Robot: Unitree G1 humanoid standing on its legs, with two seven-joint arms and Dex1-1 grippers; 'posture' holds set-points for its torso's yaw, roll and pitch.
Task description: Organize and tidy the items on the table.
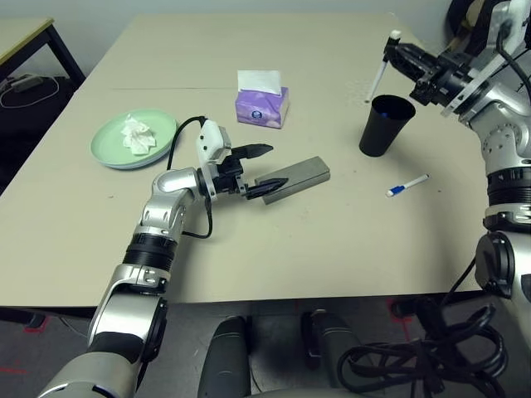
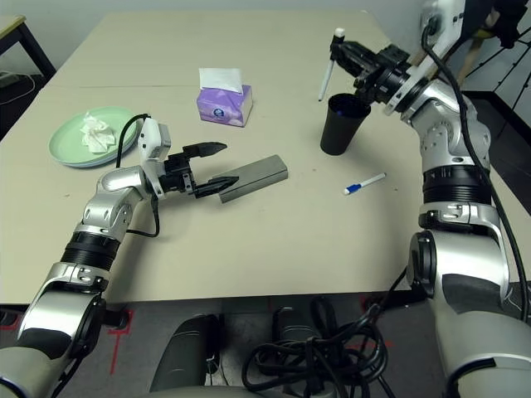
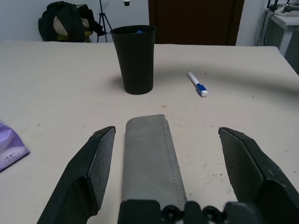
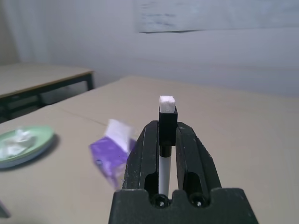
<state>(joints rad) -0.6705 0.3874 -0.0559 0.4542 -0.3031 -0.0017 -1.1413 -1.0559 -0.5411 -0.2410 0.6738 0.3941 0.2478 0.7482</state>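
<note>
Above the black cup [image 1: 385, 124], the right pincer [image 1: 400, 55] clamps a pen [image 1: 380, 70]; the left pincer [image 1: 265, 168] gapes above the grey case [image 1: 299, 177].

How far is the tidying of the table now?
Done: crumpled tissue lies on the green plate, and something blue already shows inside the black cup. In hand: the right claw is shut on a pen above the cup. Left: another pen on the table, and the grey case below the open left claw.
</note>
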